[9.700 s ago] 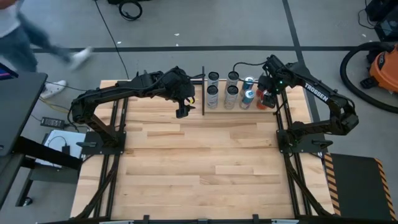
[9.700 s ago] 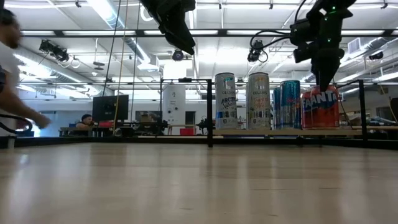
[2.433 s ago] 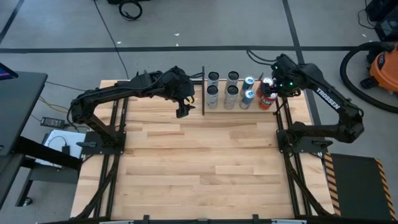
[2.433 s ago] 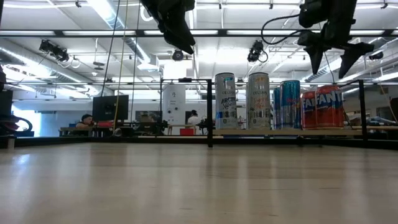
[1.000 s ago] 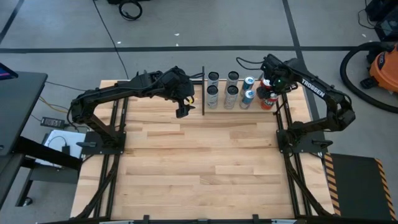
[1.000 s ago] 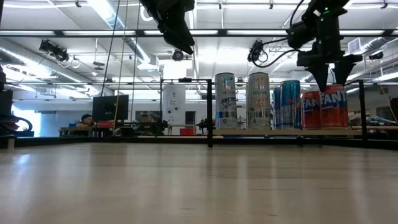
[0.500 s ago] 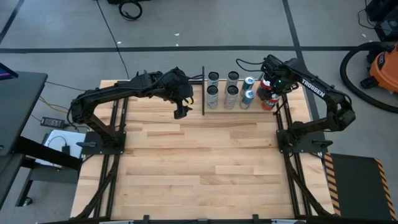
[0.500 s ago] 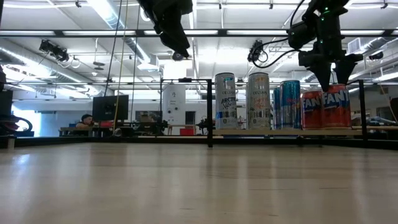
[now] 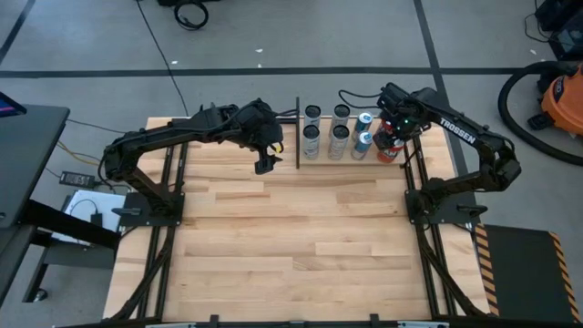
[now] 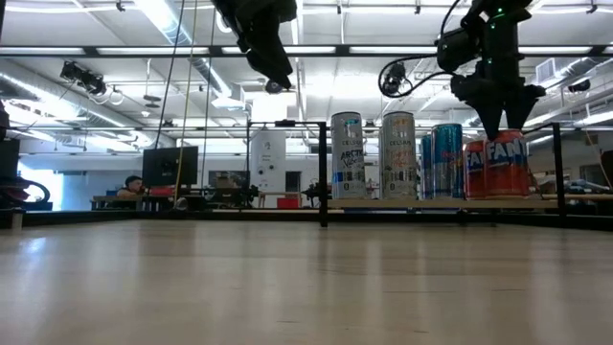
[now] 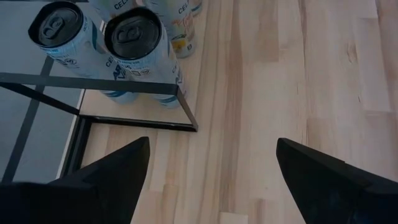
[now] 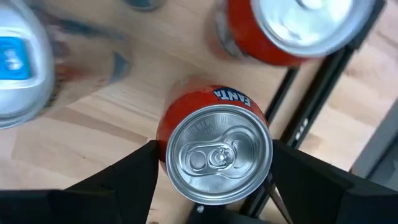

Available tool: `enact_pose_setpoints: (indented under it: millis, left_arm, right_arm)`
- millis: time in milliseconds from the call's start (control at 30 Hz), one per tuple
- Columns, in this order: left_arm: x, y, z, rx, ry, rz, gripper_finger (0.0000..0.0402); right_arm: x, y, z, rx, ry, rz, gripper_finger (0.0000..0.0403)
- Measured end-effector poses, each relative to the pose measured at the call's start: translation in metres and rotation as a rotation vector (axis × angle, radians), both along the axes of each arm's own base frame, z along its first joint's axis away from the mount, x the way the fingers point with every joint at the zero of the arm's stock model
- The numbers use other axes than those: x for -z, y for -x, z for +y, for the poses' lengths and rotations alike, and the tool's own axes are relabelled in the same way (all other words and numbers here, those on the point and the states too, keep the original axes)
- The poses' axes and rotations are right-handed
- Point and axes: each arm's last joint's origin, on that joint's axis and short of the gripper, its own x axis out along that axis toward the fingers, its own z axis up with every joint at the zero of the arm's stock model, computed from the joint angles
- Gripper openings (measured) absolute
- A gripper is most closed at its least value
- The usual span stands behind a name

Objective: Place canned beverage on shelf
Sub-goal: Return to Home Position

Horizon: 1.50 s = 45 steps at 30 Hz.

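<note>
An orange Fanta can (image 12: 217, 152) stands upright at the right end of the shelf (image 9: 324, 160), with my right gripper (image 12: 214, 180) shut on it from above. In the low view the gripper (image 10: 496, 129) comes down onto the can (image 10: 508, 168). A second Fanta can (image 12: 305, 25), blue cans (image 10: 442, 158) and white cans (image 9: 311, 138) stand on their bases on the same shelf. My left gripper (image 9: 264, 164) hovers open above the tabletop, left of the shelf's left rod, with nothing between its fingers (image 11: 211, 177). My right gripper pinches the Fanta can between its two fingers at the upper wall (image 12: 163, 137), just under the rim, one finger on each side. The fingers point straight down. The can stays upright with its base at the level of the shelf panel (image 10: 402, 203).
Thin black rods (image 11: 124, 121) edge the shelf, and an upright black post (image 10: 323, 172) marks its left end. The other cans crowd close to the held one. Bare planked tabletop (image 9: 301, 237) stretches toward the near edge. A vacuum (image 9: 556, 91) stands on the floor at the right.
My right gripper has rolled a good way about its downward line and is shut on the Fanta can. The can stays upright.
</note>
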Motion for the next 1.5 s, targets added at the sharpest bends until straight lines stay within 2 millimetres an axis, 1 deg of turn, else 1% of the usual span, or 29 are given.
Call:
enact_pose_setpoints:
  millis: [133, 367, 633, 933, 1233, 1367, 1500]
  left_arm:
    - [0.0, 0.0, 0.0, 0.002, -0.002, 0.0, 0.0353]
    - [0.0, -0.0001, -0.0001, 0.001, 0.0, 0.0, 0.0353]
    - [0.0001, 0.0, -0.0001, 0.0, 0.0, 0.001, 0.0353]
    - [0.0003, -0.0001, -0.0001, 0.0, 0.0, 0.0, 0.0353]
    - [-0.0005, -0.001, 0.0002, -0.006, 0.001, -0.014, 0.0353]
    - [-0.0006, -0.0009, 0.0002, -0.006, 0.001, -0.014, 0.0353]
    - [-0.0058, 0.0037, -0.0014, -0.006, -0.003, -0.026, 0.0353]
  right_arm:
    - [0.0, -0.0027, -0.0008, -0.1, 0.017, -0.001, 0.0294]
    - [-0.0002, -0.0018, -0.0021, -0.173, 0.033, 0.025, 0.0294]
    - [-0.0001, -0.0023, -0.0021, -0.147, 0.025, 0.004, 0.0296]
    - [0.0, -0.0024, -0.002, -0.178, 0.02, 0.003, 0.031]
    - [0.0008, -0.0028, -0.0023, -0.182, 0.02, 0.004, 0.0344]
    - [0.0008, -0.0027, -0.0023, -0.155, 0.019, 0.0, 0.0357]
    - [-0.0069, -0.0031, -0.0023, -0.15, 0.023, -0.02, 0.0359]
